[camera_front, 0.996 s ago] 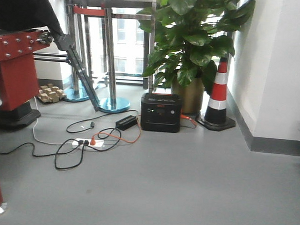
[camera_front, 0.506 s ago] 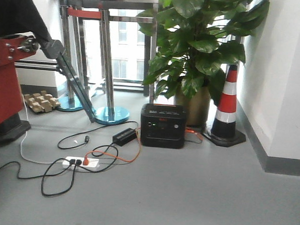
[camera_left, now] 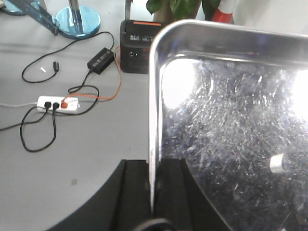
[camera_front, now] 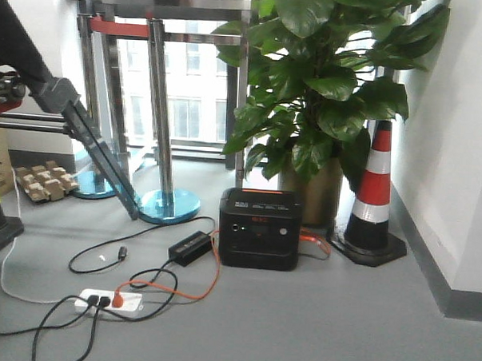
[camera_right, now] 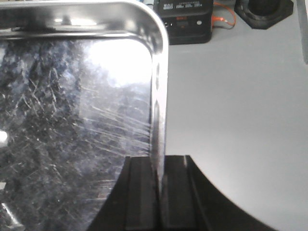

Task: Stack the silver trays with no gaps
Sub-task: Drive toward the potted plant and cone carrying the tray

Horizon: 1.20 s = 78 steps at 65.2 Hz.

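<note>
Grey floor [camera_front: 338, 329] runs through every view. Potted plant [camera_front: 325, 80] stands by the far wall, black power station [camera_front: 259, 228] just beside its pot. A silver tray [camera_left: 231, 120], base scratched and mirror-bright, hangs above the floor. Left hand [camera_left: 153, 192] is clamped on its left wall, one black finger on each side. Right hand [camera_right: 158, 192] pinches the right wall of a silver tray [camera_right: 72, 106] likewise; cannot tell if it is the same one. White power strip [camera_left: 57, 103] lies on the floor, left of the tray.

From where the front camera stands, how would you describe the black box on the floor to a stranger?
Find the big potted plant by the right wall. Before its pot, left of the striped cone, sits the black box. Unlike the small charger beside it, it is a squat case with an orange top strip.
</note>
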### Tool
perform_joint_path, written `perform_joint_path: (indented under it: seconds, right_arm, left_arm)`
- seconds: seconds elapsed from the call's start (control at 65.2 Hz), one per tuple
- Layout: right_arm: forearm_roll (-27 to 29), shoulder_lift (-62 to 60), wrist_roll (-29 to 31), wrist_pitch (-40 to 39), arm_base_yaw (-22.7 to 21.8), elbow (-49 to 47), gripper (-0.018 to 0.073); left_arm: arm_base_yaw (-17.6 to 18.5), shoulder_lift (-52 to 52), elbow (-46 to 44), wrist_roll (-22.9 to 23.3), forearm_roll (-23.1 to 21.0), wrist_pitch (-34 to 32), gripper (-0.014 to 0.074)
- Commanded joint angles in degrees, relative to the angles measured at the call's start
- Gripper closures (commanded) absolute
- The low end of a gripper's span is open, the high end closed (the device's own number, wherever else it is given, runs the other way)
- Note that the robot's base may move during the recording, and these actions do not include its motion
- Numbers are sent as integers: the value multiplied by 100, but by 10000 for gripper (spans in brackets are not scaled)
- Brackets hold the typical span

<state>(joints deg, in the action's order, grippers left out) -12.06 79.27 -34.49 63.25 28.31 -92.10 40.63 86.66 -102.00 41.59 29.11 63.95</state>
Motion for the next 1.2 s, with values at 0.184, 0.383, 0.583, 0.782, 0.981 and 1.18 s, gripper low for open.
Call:
perform_joint_path:
  seconds: [0.184, 0.383, 0.583, 0.782, 0.981, 1.18]
  right_arm:
    - [-273, -43, 54, 43, -25, -40, 627]
    - [-273, -43, 54, 31, -25, -40, 627]
    - [-273, -43, 54, 20, -25, -40, 627]
    - [-273, -43, 54, 20, -25, -40, 627]
    - [-273, -43, 54, 20, -25, -40, 627]
    - [-273, -43, 54, 20, -25, -40, 627]
  left_arm:
    - [7, -57, -56, 26, 358, -78, 613]
    - [7, -57, -56, 26, 358, -78, 613]
    - [7, -57, -56, 26, 358, -78, 613]
    - [7, -57, -56, 26, 358, -78, 613]
    - [7, -57, -56, 26, 358, -78, 613]
    - [7, -57, -56, 26, 358, -78, 613]
